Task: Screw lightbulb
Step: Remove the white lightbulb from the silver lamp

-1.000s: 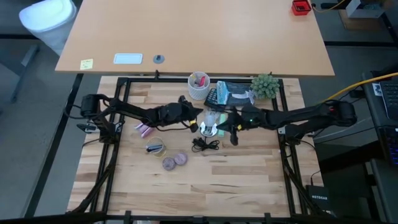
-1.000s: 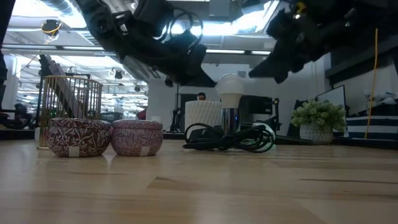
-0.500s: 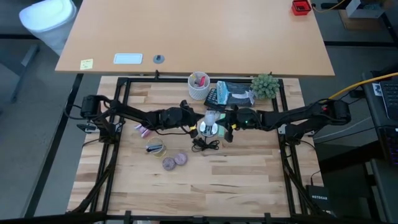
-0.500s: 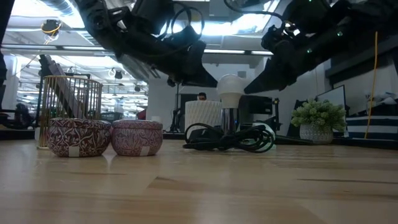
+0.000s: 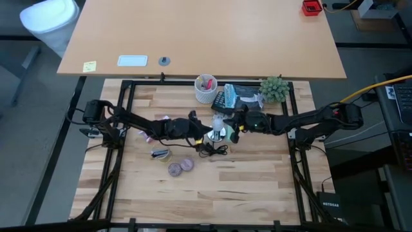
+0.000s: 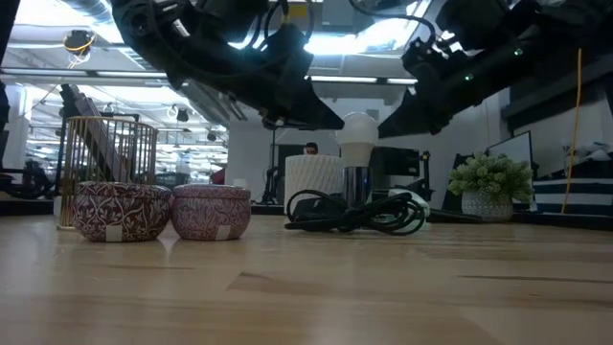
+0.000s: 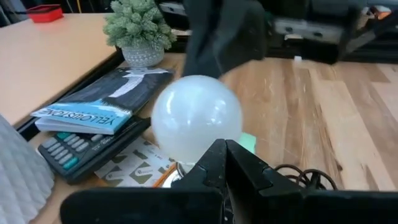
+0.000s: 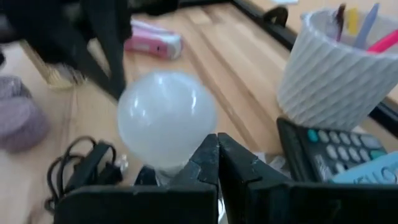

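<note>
Two tools flank the lightbulb (image 5: 219, 122), which stands upright near the middle of the counter (image 5: 244, 187) with its silvery base down in a holder, a coil of black cable (image 6: 354, 213) lying at its foot. To the bulb's left, the left tool (image 5: 207, 131) has its fingers pressed together and grips nothing; to its right, the right tool (image 5: 233, 127) is likewise closed and empty, just beside the glass. So the bulb looks seated — yet whether it is fully turned home cannot be told, and neither tool is clamped on it now.

On the pale wood, left to right: a pink item (image 5: 149, 135), two purple discs (image 5: 181, 167), a white cup of pens (image 5: 206, 89), a calculator (image 7: 87, 149) under a book (image 7: 99, 106), then a small green plant (image 5: 275, 88). Beyond lies a tan desk (image 5: 193, 32) — and, in the low view, a bright open workroom with ceiling lights.
</note>
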### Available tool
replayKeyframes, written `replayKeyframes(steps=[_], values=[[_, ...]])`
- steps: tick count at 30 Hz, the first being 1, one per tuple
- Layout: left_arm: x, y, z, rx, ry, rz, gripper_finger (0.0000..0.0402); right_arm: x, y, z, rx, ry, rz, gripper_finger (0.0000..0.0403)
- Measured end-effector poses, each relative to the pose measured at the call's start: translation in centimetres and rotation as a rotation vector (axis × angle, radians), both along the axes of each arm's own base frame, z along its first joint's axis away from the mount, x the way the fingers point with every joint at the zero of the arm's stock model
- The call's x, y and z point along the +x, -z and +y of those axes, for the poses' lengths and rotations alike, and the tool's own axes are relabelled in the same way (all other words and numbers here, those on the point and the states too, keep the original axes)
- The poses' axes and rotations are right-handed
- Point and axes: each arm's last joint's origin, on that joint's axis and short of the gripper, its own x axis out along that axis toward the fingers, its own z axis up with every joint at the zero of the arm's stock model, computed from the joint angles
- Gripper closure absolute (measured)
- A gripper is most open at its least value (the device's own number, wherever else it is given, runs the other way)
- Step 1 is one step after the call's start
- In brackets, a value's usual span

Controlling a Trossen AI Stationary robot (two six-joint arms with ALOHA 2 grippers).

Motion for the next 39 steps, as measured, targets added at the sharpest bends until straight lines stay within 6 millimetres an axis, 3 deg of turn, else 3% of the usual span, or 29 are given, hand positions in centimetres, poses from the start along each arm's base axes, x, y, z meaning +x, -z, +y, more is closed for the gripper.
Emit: replayKeyframes(steps=[10,18,26,34,39], values=[[0.0,0.0,-0.3,0.013,0.005,-0.001,0.0402,0.5,-1.2,-0.1,-0.069,0.003,-0.114,0.04],[0.1,-1.1,-0.3,0.044,0.011,-0.077,0.0401,0.3,-1.5,-0.1,-0.176,-0.039,-0.091,0.04],[-0.1,-2.4,-0.2,0.103,0.019,-0.119,0.0401,-0.9,-3.8,0.0,-0.234,-0.057,-0.155,0.04],[-0.1,-3.1,-0.2,0.093,0.013,-0.19,0.0401,-2.4,-4.9,0.6,-0.184,-0.195,-0.147,0.04],[-0.1,-3.6,0.0,0.114,0.003,-0.217,0.0401,-2.7,-4.5,1.0,-0.042,-0.284,-0.126,0.04]])
